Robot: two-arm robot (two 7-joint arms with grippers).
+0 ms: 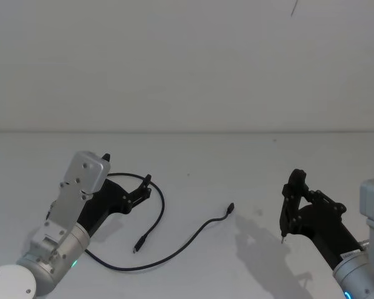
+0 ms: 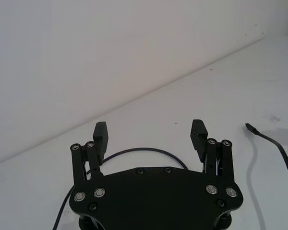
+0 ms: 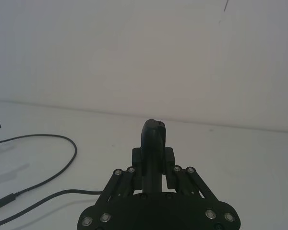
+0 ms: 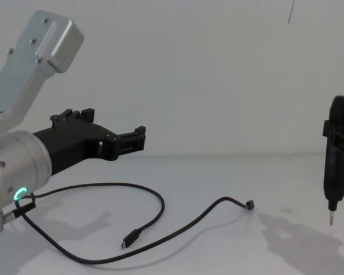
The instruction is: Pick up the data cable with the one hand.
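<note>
The data cable (image 1: 160, 205) lies slack on the white table, a thin black line curling in a loop, with one small plug (image 1: 136, 248) near the front and the other plug (image 1: 230, 207) toward the middle. My left gripper (image 1: 127, 168) is open and held clear above the loop's left side. In the left wrist view its fingers (image 2: 198, 130) frame an arc of the cable (image 2: 144, 150) on the table below. In the chest view the cable (image 4: 160, 209) passes under the silver arm with the green ring (image 4: 20, 193). My right gripper (image 1: 295, 180) is shut and stands parked at the right, holding a black pen-like tool.
The white table meets a plain white wall (image 1: 187, 62) at its back edge (image 1: 187, 131). A thin dark mark (image 1: 293, 7) shows high on the wall. Open tabletop lies between the cable's far plug and the right gripper.
</note>
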